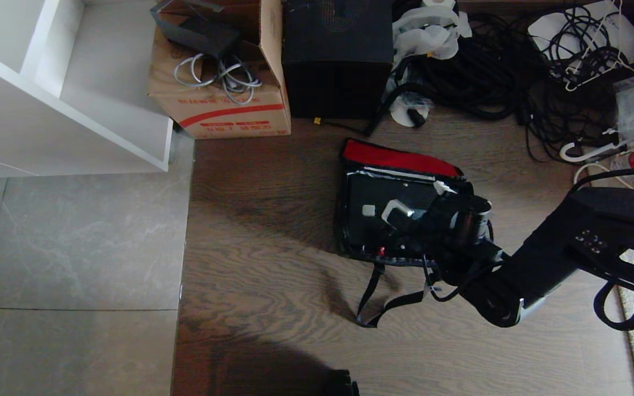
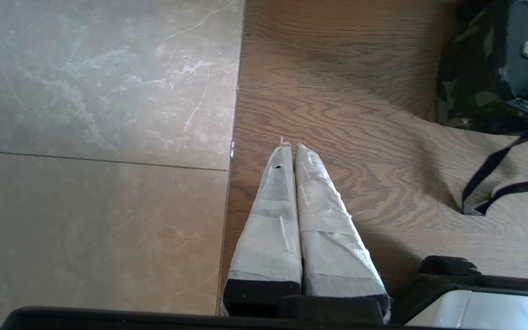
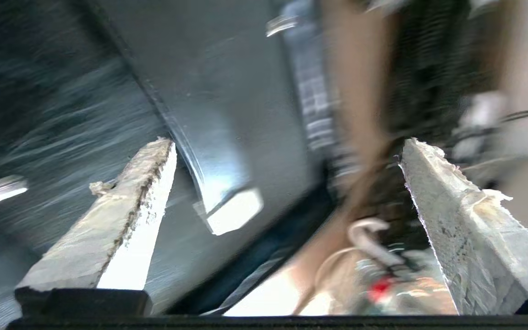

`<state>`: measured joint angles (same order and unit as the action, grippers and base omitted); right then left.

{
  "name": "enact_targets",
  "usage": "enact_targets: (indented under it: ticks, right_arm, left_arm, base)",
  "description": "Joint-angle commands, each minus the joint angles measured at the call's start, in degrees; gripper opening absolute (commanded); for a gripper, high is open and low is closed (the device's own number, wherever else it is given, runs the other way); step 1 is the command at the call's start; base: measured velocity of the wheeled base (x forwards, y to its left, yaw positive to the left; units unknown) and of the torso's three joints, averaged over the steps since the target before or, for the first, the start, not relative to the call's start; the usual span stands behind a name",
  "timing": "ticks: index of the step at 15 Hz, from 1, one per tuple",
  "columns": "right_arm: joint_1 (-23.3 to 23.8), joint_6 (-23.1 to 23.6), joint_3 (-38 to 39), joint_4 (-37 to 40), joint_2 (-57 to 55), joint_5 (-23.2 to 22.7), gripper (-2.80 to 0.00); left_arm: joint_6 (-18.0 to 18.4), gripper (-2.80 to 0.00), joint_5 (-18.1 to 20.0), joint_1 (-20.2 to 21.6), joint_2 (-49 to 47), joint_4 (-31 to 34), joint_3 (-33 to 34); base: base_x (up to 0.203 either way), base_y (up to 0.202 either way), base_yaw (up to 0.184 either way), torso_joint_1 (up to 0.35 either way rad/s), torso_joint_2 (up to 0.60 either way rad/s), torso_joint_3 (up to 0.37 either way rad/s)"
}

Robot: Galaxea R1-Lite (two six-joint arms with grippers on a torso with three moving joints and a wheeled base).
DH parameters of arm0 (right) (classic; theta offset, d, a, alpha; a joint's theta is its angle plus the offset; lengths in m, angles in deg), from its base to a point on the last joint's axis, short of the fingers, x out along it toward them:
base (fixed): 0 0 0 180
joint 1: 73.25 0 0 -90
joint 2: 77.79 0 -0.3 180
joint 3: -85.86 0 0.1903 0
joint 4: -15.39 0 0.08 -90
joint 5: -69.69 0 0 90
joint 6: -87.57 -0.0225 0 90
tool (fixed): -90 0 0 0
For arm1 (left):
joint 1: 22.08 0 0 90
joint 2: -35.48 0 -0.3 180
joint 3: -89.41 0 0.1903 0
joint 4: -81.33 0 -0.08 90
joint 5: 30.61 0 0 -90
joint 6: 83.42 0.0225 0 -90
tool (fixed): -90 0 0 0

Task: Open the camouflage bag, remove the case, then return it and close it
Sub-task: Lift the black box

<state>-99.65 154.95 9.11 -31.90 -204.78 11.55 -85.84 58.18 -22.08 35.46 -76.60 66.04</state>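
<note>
A brown cardboard box (image 1: 223,82) with a red stripe, holding grey cables (image 1: 223,77), stands beside a black cube-shaped box (image 1: 339,60) on wood flooring (image 1: 273,220). Tangled black cables (image 1: 482,77) spread to the right. A white shelf unit (image 1: 69,93) stands over grey floor tiles (image 1: 69,258).

The bag (image 1: 350,242) lay in the middle of the frame, on the wooden floor (image 1: 262,264), with the case (image 1: 375,195) inside it. Its strap (image 1: 375,300) trailed below it. The right gripper (image 1: 399,212) was above the case, its arm coming from the lower right. At the top stood a cardboard box (image 1: 223,104), right of it a black box (image 1: 339,60), then cables (image 1: 487,71). Shelves (image 1: 64,104) filled the upper left.
</note>
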Motion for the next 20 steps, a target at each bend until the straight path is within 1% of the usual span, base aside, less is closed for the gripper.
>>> enact_targets:
  ticks: [1, 5, 7, 10, 13, 15, 17, 20]
  right_arm:
    - [-0.7, -1.0, -0.2, 1.1, -0.2, 0.2, 0.0]
    - [-1.4, -0.8, -0.1, 0.7, -1.8, -0.2, 0.0]
    - [-1.4, 0.1, -1.2, -1.5, -3.2, -0.2, 0.0]
    - [-1.2, 4.5, -3.3, -5.8, -5.3, -0.3, 0.0]
    - [0.2, 10.0, -5.1, -9.9, -7.2, -0.6, 0.0]
    - [0.5, 11.5, -5.2, -12.1, -8.8, -0.7, 0.0]
    - [1.5, 13.6, -5.1, -12.1, -9.4, -0.8, 0.0]
    - [1.8, 13.2, -9.0, -12.3, -10.4, -0.5, 0.0]
  left_arm:
    - [0.0, -2.8, 0.0, 0.0, 0.0, 0.0, 0.4]
    - [0.0, -2.8, 0.0, 0.0, 0.0, 0.0, 0.5]
    - [0.0, -2.8, 0.0, 0.0, 0.0, 0.0, 0.5]
    - [0.0, -2.8, 0.0, 0.0, 0.0, 0.0, 0.4]
    - [0.0, -2.8, 0.0, -0.1, 0.0, 0.0, 0.5]
    - [0.0, -2.8, 0.0, 0.0, 0.0, 0.0, 0.4]
    - [0.0, -2.8, 0.0, -0.1, 0.0, 0.0, 0.5]
    - [0.0, -2.8, 0.0, 0.0, 0.0, 0.0, 0.5]
  base:
    - [0.0, 0.0, 0.0, 0.0, 0.0, 0.0]
    - [0.0, 0.0, 0.0, 0.0, 0.0, 0.0]
    - [0.0, 0.0, 0.0, 0.0, 0.0, 0.0]
    - [0.0, 0.0, 0.0, 0.0, 0.0, 0.0]
    - [0.0, 0.0, 0.0, 0.0, 0.0, 0.0]
    - [0.0, 0.0, 0.0, 0.0, 0.0, 0.0]
    - [0.0, 0.0, 0.0, 0.0, 0.0, 0.0]
    - [0.0, 0.0, 0.0, 0.0, 0.0, 0.0]
